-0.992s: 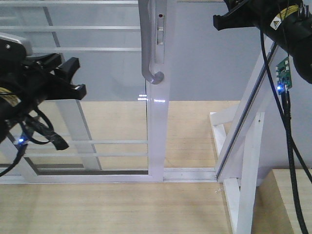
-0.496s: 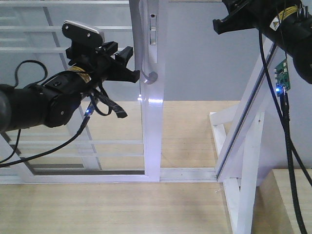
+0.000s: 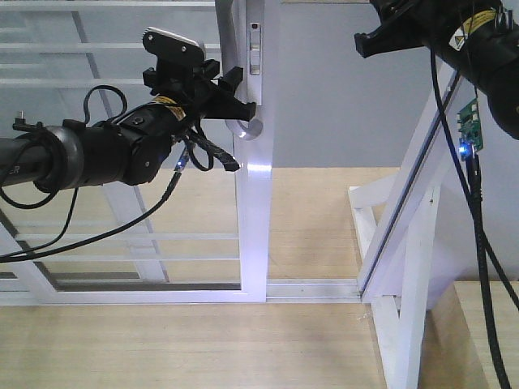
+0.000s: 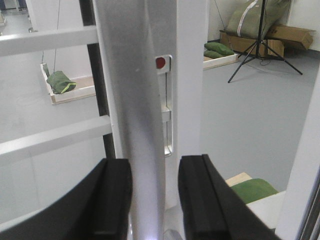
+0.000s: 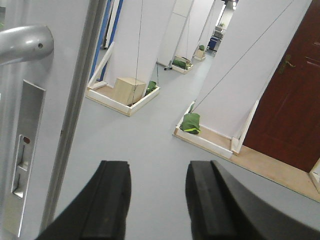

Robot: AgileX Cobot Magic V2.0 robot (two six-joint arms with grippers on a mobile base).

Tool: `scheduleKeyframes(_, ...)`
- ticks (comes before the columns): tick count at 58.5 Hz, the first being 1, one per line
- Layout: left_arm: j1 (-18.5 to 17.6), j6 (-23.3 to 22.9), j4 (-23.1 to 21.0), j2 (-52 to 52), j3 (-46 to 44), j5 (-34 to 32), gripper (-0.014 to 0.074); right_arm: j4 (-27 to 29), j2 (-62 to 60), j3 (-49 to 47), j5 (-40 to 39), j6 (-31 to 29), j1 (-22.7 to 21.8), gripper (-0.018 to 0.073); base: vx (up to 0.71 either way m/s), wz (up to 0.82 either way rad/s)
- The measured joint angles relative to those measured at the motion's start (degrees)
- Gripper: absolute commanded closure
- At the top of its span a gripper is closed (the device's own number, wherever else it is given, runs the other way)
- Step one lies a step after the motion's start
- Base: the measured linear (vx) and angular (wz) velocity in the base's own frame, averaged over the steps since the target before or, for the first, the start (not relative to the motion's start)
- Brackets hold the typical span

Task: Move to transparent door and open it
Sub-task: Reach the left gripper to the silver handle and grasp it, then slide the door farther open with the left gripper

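The transparent door (image 3: 258, 211) stands ahead, a glass panel in a white frame with a small lock plate (image 3: 255, 49). Its curved grey handle (image 3: 246, 126) hangs down the stile. My left gripper (image 3: 237, 96) is at the handle, open. In the left wrist view the handle bar (image 4: 142, 150) runs between the black fingers (image 4: 114, 200): the left finger is close against it and a gap shows on the right side. My right gripper (image 5: 157, 200) is open and empty, held high at the upper right (image 3: 366, 36). It sees the handle end (image 5: 25, 42) and lock plate (image 5: 22, 160).
A second barred glass panel (image 3: 122, 243) sits behind on the left. The floor track (image 3: 316, 288) runs to a white slanted wooden frame (image 3: 409, 243) on the right. A cable (image 3: 478, 227) hangs from the right arm. A tripod (image 4: 260, 37) stands beyond the glass.
My left arm has swung right from the left edge to the handle, which now lies between its fingers. The door shifted slightly left in view. The right arm stayed put.
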Motion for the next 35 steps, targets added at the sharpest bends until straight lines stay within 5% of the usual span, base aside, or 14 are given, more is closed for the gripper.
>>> scheduleKeyframes(35,0.00,1.18,-2.62,5.59,-8.67,2.53,0.0215,0.00,0.00,0.00,-0.29,0.00,0.00,0.0209,0.00,0.00)
